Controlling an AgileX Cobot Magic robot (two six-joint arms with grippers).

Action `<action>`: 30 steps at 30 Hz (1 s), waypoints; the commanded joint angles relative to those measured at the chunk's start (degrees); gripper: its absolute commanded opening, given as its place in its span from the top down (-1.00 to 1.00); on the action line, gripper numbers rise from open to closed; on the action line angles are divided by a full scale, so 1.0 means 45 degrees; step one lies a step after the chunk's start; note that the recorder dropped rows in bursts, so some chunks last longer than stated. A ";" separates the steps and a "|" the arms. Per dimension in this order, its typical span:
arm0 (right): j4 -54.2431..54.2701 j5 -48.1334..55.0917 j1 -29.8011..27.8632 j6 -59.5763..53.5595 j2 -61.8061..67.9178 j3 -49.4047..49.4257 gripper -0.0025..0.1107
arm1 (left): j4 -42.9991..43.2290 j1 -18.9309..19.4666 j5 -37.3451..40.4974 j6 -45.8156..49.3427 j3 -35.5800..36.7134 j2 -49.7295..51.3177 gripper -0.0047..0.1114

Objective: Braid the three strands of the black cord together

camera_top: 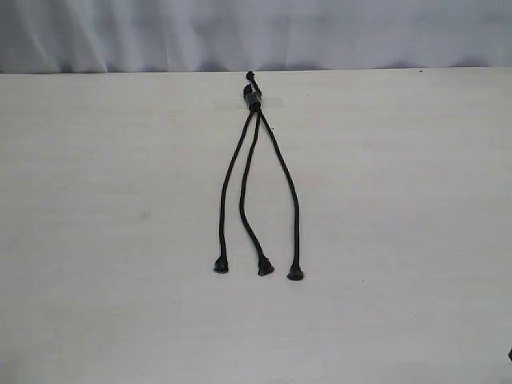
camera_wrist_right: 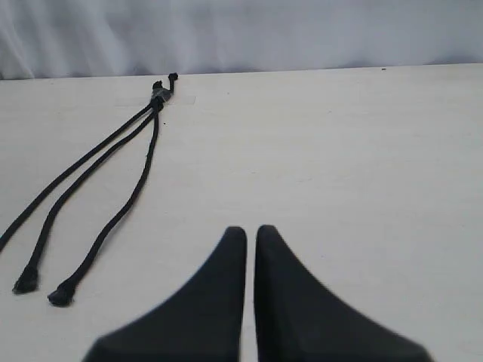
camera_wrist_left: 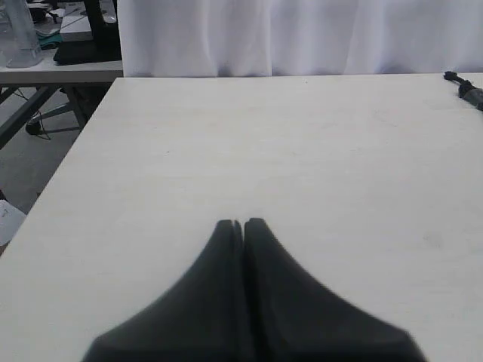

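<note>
**Starting layout, braiding not yet begun.** Nearest, both arms hovered empty over the desk. The left pincer was pressed together and the right pincer was closed to a slit. Neither touched the cord. Beyond them, the three strands lay fanned apart and uncrossed, with the flared tips toward the arms, presumably so each could be picked up singly. Farthest, the knotted end lay near the desk's back edge. It sat under what seemed to be clear tape, probably an anchor against pulling.

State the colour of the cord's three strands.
Matte black, all three strands; clearest in the exterior view against the pale table.
</note>
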 commanded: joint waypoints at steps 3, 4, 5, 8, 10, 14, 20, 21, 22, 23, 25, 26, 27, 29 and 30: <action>0.0028 -0.0168 -0.0076 -0.0015 -0.0042 0.0035 0.88 | 0.0038 0.0005 -0.0158 -0.0044 0.0028 -0.0030 0.92; 0.0028 -0.0168 -0.0076 -0.0015 -0.0042 0.0035 0.88 | 0.0038 0.0005 -0.0158 -0.0044 0.0028 -0.0030 0.92; 0.0028 -0.0168 -0.0076 -0.0015 -0.0042 0.0035 0.88 | 0.0038 0.0005 -0.0158 -0.0044 0.0028 -0.0030 0.92; 0.0028 -0.0168 -0.0076 -0.0015 -0.0042 0.0035 0.88 | 0.0062 0.0005 -0.0158 -0.0044 0.0028 -0.0030 0.92; 0.0028 -0.0168 -0.0076 -0.0015 -0.0042 0.0035 0.88 | 0.0062 0.0005 -0.0158 -0.0044 0.0028 -0.0030 0.92; -0.0438 -0.0323 -0.0072 -0.0068 -0.0042 0.0035 0.88 | 0.0062 0.0005 -0.0158 -0.0044 0.0028 -0.0030 0.92; -0.0349 -0.0628 -0.0072 -0.0068 -0.0042 0.0035 0.88 | 0.0231 0.0005 -0.0158 -0.0044 0.0028 -0.0030 0.92; -0.0349 -0.0608 -0.0072 -0.0068 -0.0042 0.0035 0.88 | 0.0306 0.0005 -0.0193 -0.0044 0.0028 -0.0030 0.92; -0.0349 -0.0608 -0.0072 -0.0068 -0.0042 0.0035 0.88 | 0.0365 0.0005 -0.0322 -0.0044 0.0028 -0.0030 0.92; -0.0349 -0.0608 -0.0072 -0.0068 -0.0042 0.0035 0.88 | 0.0365 0.0005 -0.0568 -0.0044 0.0028 -0.0030 0.92; -0.0460 -0.0722 -0.0072 -0.0068 -0.0042 0.0035 0.88 | 0.0385 0.0005 -0.1453 -0.0044 0.0028 -0.0030 0.92; -0.0619 -0.0899 -0.0072 -0.0068 -0.0042 0.0035 0.88 | 0.0385 0.0005 -0.1921 -0.0044 0.0028 -0.0030 0.92; -0.0899 -0.1711 -0.0072 -0.0068 -0.0042 0.0035 0.88 | 0.0385 0.0005 -0.3027 -0.0044 0.0028 -0.0030 0.92; -0.1112 -0.2643 -0.0072 -0.0068 -0.0042 0.0035 0.88 | 0.0385 0.0005 -0.3630 -0.0044 0.0028 -0.0030 0.92; -0.1112 -0.3062 -0.0072 -0.0068 -0.0042 0.0035 0.88 | 0.0385 0.0005 -0.3767 -0.0044 0.0028 -0.0030 0.92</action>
